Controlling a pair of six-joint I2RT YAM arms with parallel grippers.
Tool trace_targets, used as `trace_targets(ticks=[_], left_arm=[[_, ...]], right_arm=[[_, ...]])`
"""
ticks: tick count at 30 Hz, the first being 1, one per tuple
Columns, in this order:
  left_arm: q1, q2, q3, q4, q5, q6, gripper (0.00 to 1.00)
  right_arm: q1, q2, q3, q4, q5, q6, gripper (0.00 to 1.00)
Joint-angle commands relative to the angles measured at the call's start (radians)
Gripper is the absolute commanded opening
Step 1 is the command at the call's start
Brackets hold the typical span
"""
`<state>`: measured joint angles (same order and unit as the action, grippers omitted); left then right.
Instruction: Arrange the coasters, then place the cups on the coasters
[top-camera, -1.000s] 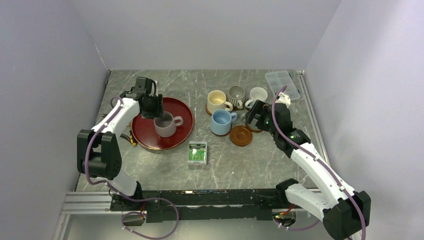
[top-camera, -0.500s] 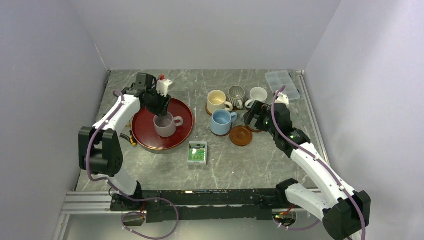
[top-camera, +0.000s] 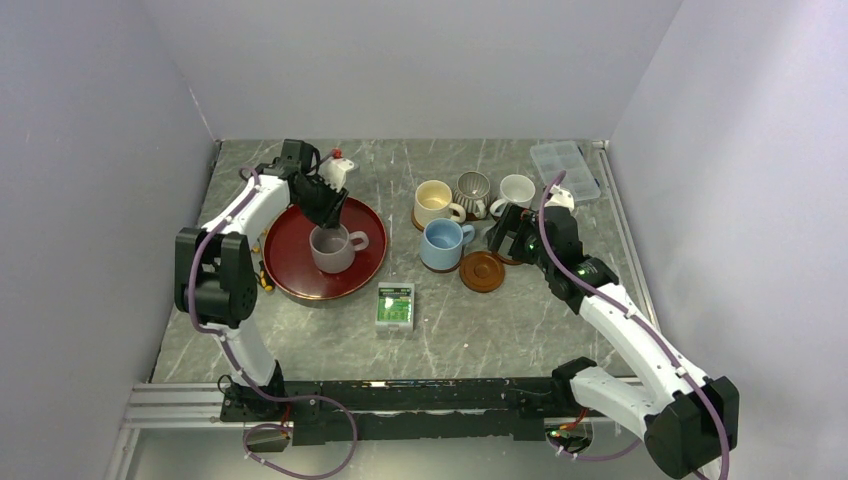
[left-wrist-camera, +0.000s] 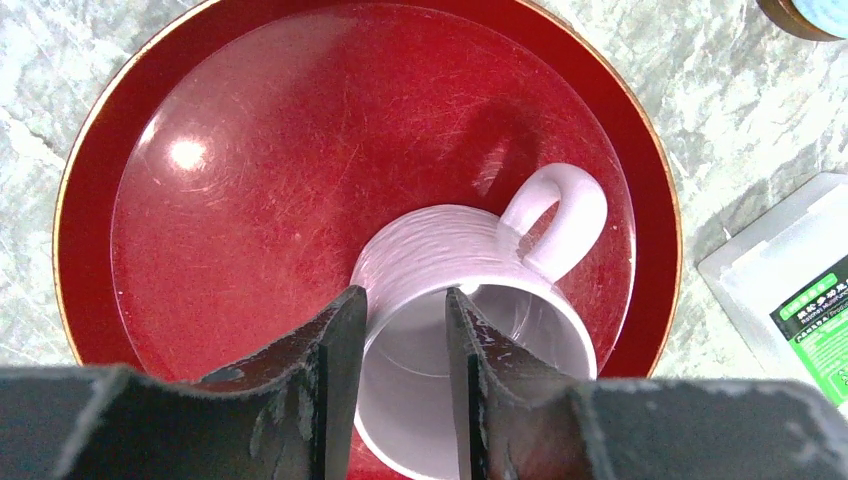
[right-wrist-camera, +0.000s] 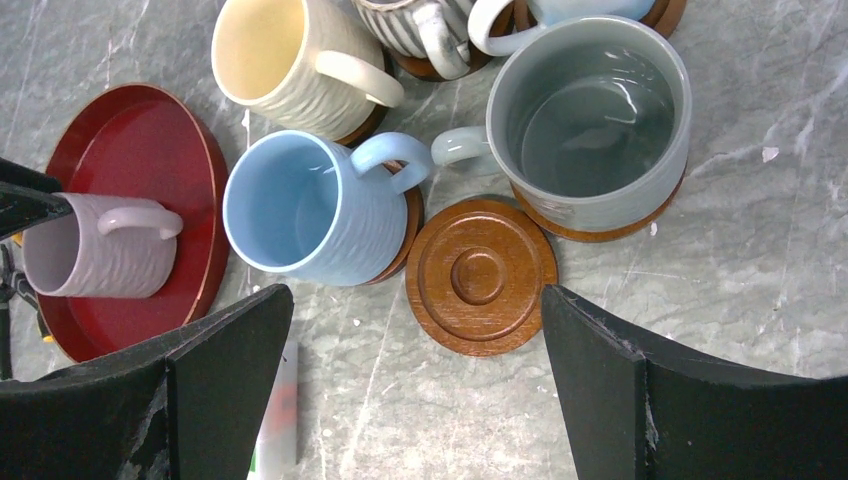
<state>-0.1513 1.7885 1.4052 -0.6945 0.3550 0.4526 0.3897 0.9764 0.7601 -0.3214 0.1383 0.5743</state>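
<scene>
The left tool (left-wrist-camera: 405, 300) reaches down over the mauve mug (left-wrist-camera: 470, 300), which stands upright on the large dark-red tray (left-wrist-camera: 200, 180) at the left of the counter (top-camera: 470, 340). One finger sits outside the mug's rim and the other inside it, with the wall between them. The jaws are drawn fairly close, but I cannot tell whether they actually pinch the wall.

The right tool (right-wrist-camera: 415, 400) is spread wide and holds nothing. It hovers above the cluster of cups at the right. There the light blue mug (right-wrist-camera: 300, 205), the cream mug (right-wrist-camera: 275, 55), the striped mug (right-wrist-camera: 410, 25) and the grey-green mug (right-wrist-camera: 590, 120) each stand on a reddish-brown coaster. The white mug (top-camera: 516, 190) is at the back of the group. One bare coaster (right-wrist-camera: 480, 275) lies just beside the light blue mug and in front of the grey-green one.

A green-and-white packet (top-camera: 395, 306) lies flat on the counter between the tray and the cups. Its label carries printed writing, but that is too small to read. A clear compartment box (top-camera: 565, 160) sits at the far right corner.
</scene>
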Motion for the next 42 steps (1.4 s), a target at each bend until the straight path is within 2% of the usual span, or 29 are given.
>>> trace_targets(ticks=[1, 9, 16, 20, 24, 27, 35, 42], left_arm=[[-0.001, 0.016, 0.014, -0.023, 0.053, 0.023, 0.39], [-0.002, 0.009, -0.005, 0.001, 0.005, -0.008, 0.26], [-0.011, -0.034, -0.048, 0.012, -0.17, -0.161, 0.15], [-0.033, -0.073, -0.081, -0.023, -0.222, -0.267, 0.21], [-0.034, -0.113, -0.115, -0.017, -0.243, -0.336, 0.43], [-0.035, -0.11, -0.097, -0.014, -0.276, -0.382, 0.5], [-0.034, -0.033, -0.036, -0.009, -0.328, -0.39, 0.5], [-0.034, 0.008, -0.014, 0.012, -0.269, -0.373, 0.47]], right_arm=[[-0.002, 0.001, 0.004, 0.019, -0.014, -0.016, 1.0], [-0.002, 0.006, 0.002, 0.019, -0.011, -0.016, 1.0], [-0.002, 0.005, 0.0, 0.019, -0.013, -0.012, 1.0], [-0.002, 0.009, 0.002, 0.016, -0.013, -0.016, 1.0], [-0.002, 0.015, 0.006, 0.017, -0.02, -0.015, 1.0], [-0.002, 0.018, 0.007, 0.023, -0.03, -0.008, 1.0], [-0.002, 0.015, 0.005, 0.013, -0.027, -0.004, 1.0], [-0.002, 0.024, 0.016, -0.01, 0.001, 0.004, 1.0]])
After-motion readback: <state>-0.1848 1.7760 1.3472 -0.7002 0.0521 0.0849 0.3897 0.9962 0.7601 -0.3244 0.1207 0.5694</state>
